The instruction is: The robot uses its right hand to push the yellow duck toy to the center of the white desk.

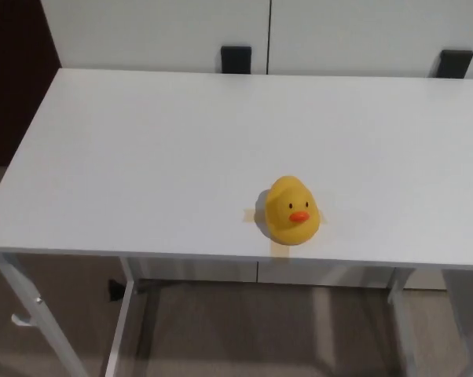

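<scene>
A yellow duck toy (290,210) with an orange beak stands upright on the white desk (166,149), close to the desk's front edge and a little right of its middle. It faces the camera and rests on a cross of tan tape. Neither of my hands nor any part of my arms shows in the head view.
Two black brackets (236,58) (455,63) sit at the desk's far edge against the white wall panels. The desk's metal legs (126,314) and the brown floor show below the front edge. A dark area lies beyond the desk's left side.
</scene>
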Controlling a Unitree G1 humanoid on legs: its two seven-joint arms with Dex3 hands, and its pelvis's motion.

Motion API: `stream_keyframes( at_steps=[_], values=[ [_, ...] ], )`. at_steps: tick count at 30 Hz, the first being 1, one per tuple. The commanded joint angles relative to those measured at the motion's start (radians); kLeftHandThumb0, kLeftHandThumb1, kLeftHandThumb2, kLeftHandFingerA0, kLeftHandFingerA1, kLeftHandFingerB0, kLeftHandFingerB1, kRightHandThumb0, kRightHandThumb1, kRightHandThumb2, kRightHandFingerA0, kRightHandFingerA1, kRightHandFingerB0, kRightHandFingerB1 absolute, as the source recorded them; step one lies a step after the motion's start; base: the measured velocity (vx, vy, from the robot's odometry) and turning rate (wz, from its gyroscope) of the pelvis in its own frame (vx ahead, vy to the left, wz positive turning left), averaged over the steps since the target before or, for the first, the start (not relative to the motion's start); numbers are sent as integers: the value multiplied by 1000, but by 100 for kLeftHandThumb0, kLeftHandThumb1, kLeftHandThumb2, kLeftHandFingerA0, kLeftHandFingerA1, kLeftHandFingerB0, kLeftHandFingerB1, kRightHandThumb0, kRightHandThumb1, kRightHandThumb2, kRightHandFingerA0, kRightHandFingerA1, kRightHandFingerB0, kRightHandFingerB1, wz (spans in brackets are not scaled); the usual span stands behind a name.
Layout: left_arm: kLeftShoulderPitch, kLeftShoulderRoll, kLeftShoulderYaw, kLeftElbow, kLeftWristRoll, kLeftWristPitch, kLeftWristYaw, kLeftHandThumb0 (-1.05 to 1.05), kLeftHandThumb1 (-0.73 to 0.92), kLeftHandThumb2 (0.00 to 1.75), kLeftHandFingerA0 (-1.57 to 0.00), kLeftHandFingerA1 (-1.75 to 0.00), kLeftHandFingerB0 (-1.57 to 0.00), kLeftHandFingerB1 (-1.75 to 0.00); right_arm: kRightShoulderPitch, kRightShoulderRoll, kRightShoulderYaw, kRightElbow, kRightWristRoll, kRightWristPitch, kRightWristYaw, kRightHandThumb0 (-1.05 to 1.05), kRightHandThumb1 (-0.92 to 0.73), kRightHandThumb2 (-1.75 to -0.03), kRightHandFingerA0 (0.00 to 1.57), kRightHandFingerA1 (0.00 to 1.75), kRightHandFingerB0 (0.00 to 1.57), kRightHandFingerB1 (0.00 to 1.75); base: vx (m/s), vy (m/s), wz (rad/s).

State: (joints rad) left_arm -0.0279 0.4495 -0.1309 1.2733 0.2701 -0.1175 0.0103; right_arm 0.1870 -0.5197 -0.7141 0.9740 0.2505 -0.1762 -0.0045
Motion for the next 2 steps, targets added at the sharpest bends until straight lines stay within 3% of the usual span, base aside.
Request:
stream_keyframes(
  at_steps=[1, 2],
  values=[
    [7, 44, 9, 5, 1, -43, -9, -23, 68, 61, -71, -54, -80, -53, 94, -87, 193, 135, -181, -190, 106, -6, -30, -116, 102, 53, 89, 55, 0, 0, 0],
    [7, 44, 9, 5, 1, -43, -9, -23, 68, 61, -71, -54, -80, -53, 94, -87, 193, 135, -181, -190, 106, -6, -30, -116, 102, 53, 89, 55, 0, 0, 0]
  ],
)
